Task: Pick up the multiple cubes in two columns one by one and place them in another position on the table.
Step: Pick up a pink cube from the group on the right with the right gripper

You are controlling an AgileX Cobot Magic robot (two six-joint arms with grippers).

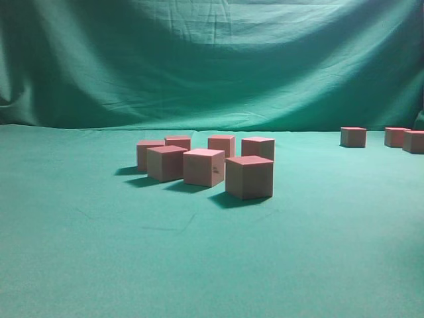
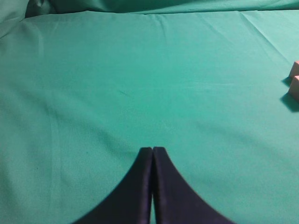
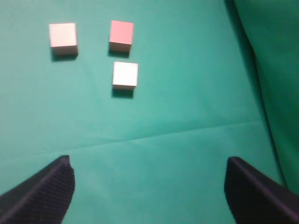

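My right pincer [image 3: 149,186] stands wide open with nothing between its fingers, hanging above bare green desk [image 3: 177,107]. In its wrist view three placed cubes [image 3: 125,74] lie ahead of it, each apart from the others: two side by side farther off, one nearer under the right-hand one. In the exterior view those same three sit far right on the desk. My left pincer [image 2: 153,154] is closed, fingertips pressed together, holding nothing, over open cloth, with two cube corners just showing at the right edge of its view.

The remaining cubes [image 1: 205,165], seven by my count, stand near the middle of the desk in two loose rows, some close together. The nearest cube [image 1: 249,177] sits at the front right of the group, clear of its neighbours.

I judge the step in hand to be going back for the next cube. To do it well, I would take that front-right one first, since it has free space on both sides. I should keep the fingers spread, line them square to two opposite faces, come straight down, and close only once centred, so I do not nudge the cubes behind.
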